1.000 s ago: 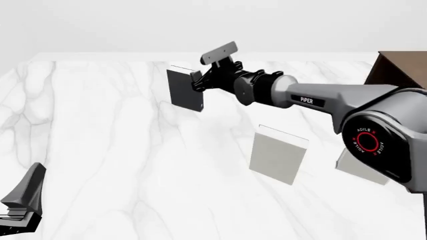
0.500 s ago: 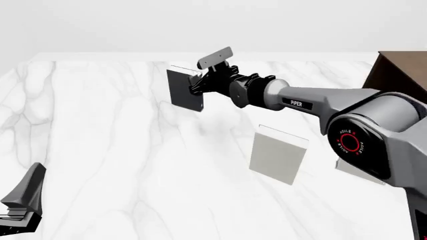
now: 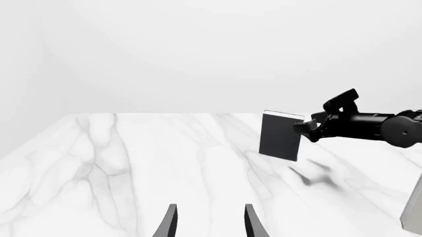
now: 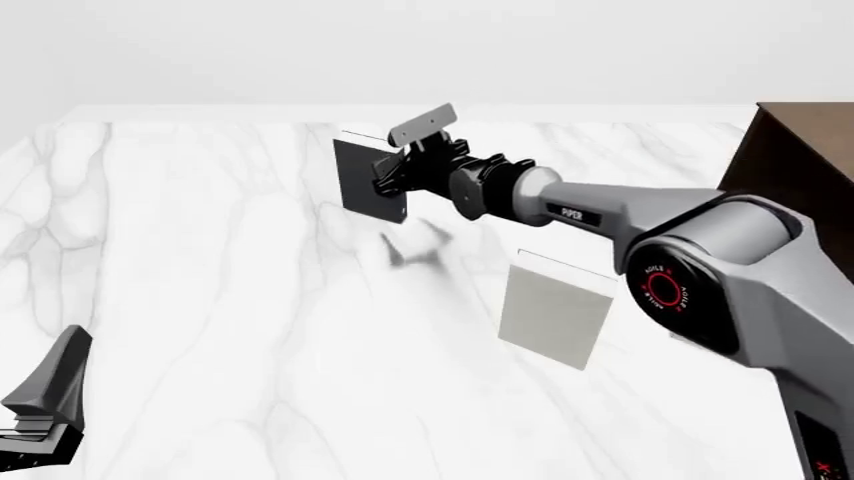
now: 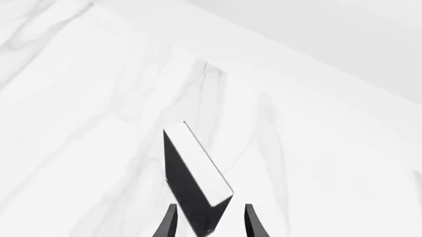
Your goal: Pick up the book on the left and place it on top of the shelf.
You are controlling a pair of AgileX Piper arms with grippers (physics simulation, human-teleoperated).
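Note:
The dark charcoal book [image 4: 360, 178] stands upright at the far left-middle of the marble table; it also shows in the left wrist view [image 3: 280, 136]. My right gripper [image 4: 390, 176] reaches it from the right. In the right wrist view its fingers [image 5: 170, 219] stand apart on either side of the book's [image 5: 191, 182] near edge, open, not pressed on it. My left gripper [image 4: 47, 400] rests at the front left, open and empty, with its fingers [image 3: 250, 222] apart. The dark brown shelf [image 4: 790, 165] is at the right edge.
A light grey-white book [image 4: 558, 310] stands upright mid-table, below the right arm [image 4: 627, 215]. This book's edge shows in the left wrist view [image 3: 414, 212]. The marble table [image 4: 200, 300] stretches to the left and front.
My right arm has reached further left, bringing its fingers around the dark book's edge. A shadow now shows on the table below the gripper. The book and the left arm have not moved.

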